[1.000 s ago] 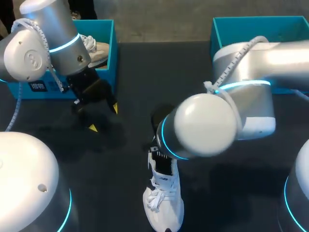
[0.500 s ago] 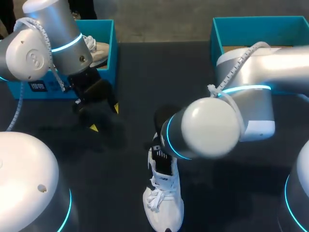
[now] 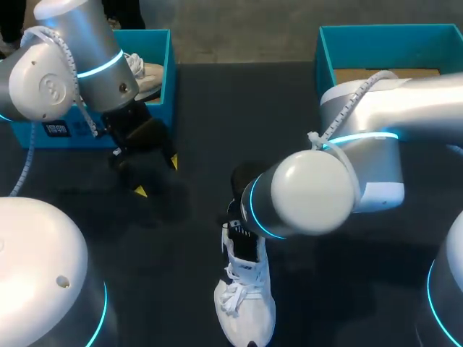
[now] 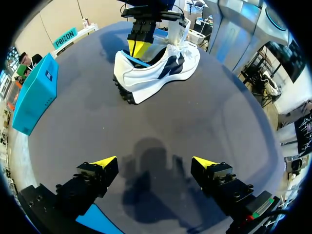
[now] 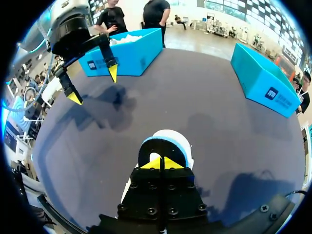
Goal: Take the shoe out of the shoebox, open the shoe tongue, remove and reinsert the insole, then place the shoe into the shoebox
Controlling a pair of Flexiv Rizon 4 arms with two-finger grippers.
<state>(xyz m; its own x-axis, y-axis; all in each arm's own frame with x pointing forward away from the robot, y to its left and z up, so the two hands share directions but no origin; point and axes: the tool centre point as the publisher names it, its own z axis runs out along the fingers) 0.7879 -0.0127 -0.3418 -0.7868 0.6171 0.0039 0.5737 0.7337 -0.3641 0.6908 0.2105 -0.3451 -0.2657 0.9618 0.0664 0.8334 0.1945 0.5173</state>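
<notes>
Squarely in right hand (image 5: 160, 163): shoe (image 5: 168, 135) (heel).

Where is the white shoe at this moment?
The white shoe stands on the dark table in the lower middle of the head view, with the right gripper at its heel.

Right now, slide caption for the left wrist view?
Open left end effector over the table; ahead, right end effector at the heel of the white shoe.

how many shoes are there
2: a white shoe on the table, a second shoe in the left box. The right arm hides part of the right box, so another could be there.
</notes>
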